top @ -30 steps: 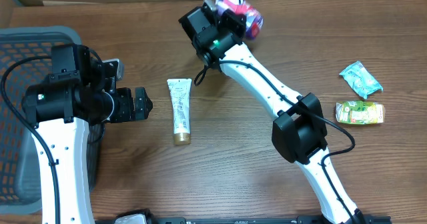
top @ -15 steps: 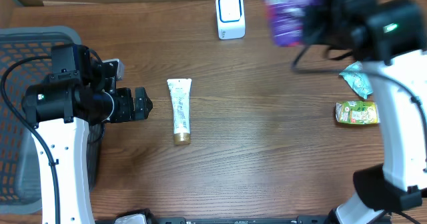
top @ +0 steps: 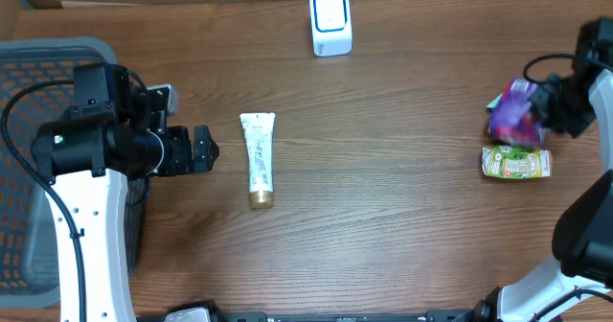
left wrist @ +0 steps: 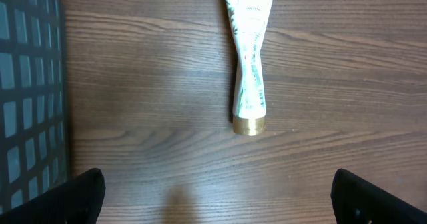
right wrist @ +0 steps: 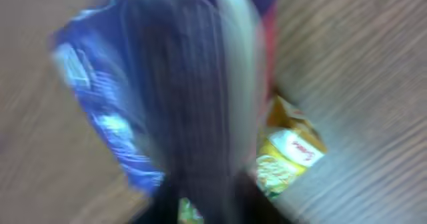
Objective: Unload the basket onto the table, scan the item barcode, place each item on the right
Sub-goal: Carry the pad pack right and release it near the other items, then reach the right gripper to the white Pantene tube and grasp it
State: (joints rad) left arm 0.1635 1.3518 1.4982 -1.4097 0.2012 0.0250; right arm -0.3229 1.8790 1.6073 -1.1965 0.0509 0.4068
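A purple snack packet [top: 515, 117] hangs or rests at the table's right edge, just above the yellow-green packet [top: 516, 162]. My right gripper [top: 553, 105] is right beside it. In the right wrist view the purple packet [right wrist: 127, 84] is a blur across my right gripper [right wrist: 207, 197], so whether the jaws still grip it does not show. The white and blue scanner [top: 330, 22] stands at the back centre. My left gripper [top: 204, 149] is open and holds nothing, left of a white tube [top: 257, 159]. In its wrist view my left gripper [left wrist: 217, 197] sits below the tube [left wrist: 248, 57].
A dark mesh basket [top: 38, 73] stands at the left edge and also shows as the basket [left wrist: 27, 84] in the left wrist view. The yellow-green packet [right wrist: 287, 154] lies on the wood beside the purple one.
My right arm swung the purple packet away from the scanner at the back, over to the right edge and down beside the yellow-green packet. The left arm and the tube have not moved.
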